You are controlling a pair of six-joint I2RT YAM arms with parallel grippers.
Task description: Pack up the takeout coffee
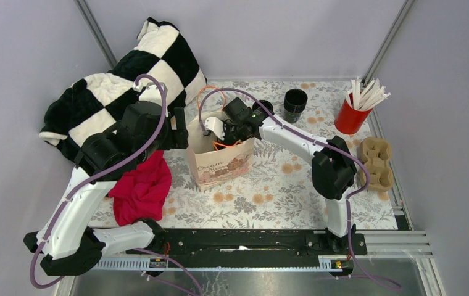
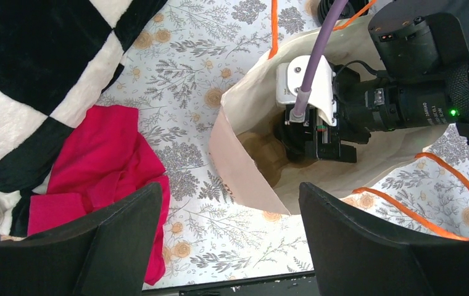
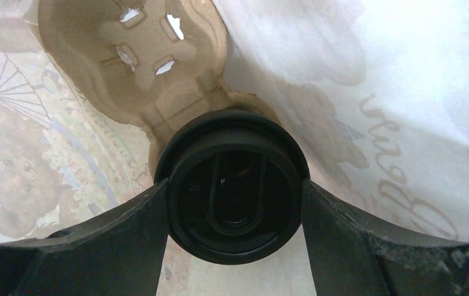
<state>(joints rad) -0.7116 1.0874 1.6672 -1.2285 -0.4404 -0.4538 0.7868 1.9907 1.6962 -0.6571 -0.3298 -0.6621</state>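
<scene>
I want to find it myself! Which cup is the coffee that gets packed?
Look at the paper bag in the middle of the table. Inside it, the right gripper pinches the takeout coffee. It alone wears a round black lid; the black cup behind the bag has none.

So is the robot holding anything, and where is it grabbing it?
The right tool grips the lidded coffee cup by its sides, inside the paper bag. The left tool holds nothing.
</scene>
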